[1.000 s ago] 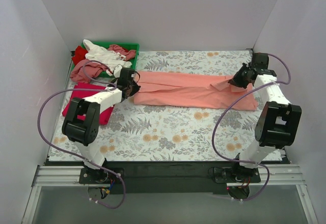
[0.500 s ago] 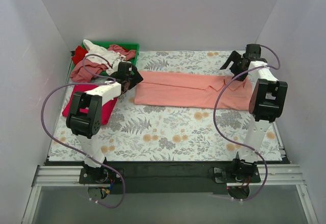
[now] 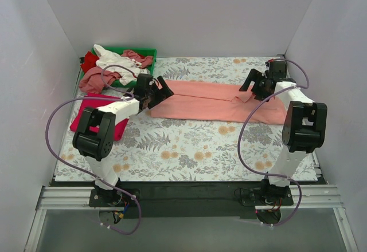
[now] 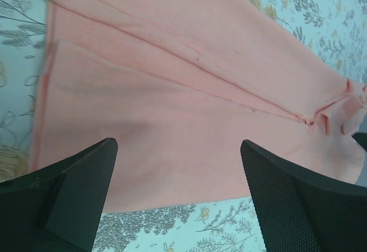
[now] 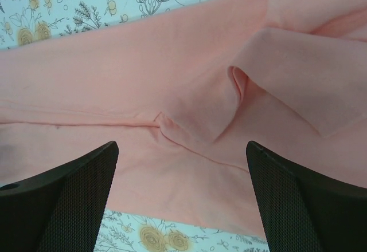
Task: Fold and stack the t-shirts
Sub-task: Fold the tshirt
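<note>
Top external: left fingers (image 4: 69,195) and right fingers (image 5: 63,195) are gaping empty over the long-folded salmon t-shirt (image 3: 212,100); gripping its ends is probably coming next

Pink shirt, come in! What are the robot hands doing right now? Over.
Left gripper open, empty, over the pink shirt. Right gripper open too, at its other end. Shirt lies in a long strip. Nothing on top.

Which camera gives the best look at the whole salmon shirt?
The top view: the salmon shirt shows there end to end, a long folded band. The left wrist shows one end and most of the band, the right wrist only creased folds near the other end.
</note>
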Robot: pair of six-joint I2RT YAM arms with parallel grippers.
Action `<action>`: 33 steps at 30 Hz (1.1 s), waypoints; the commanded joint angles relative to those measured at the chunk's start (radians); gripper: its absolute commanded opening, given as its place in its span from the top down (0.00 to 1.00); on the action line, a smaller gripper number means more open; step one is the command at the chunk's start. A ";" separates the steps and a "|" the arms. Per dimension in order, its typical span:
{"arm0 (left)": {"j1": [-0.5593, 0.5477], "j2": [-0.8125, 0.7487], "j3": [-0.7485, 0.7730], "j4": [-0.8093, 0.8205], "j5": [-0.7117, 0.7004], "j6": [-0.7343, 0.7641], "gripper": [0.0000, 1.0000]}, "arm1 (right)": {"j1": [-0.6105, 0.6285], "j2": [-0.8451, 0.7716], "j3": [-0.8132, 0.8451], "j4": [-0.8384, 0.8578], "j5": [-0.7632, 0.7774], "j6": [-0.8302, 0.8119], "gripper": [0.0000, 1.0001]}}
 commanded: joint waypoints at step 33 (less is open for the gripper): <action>-0.008 0.004 0.006 -0.024 -0.020 0.025 0.08 | 0.052 0.081 0.224 0.027 0.043 0.027 0.02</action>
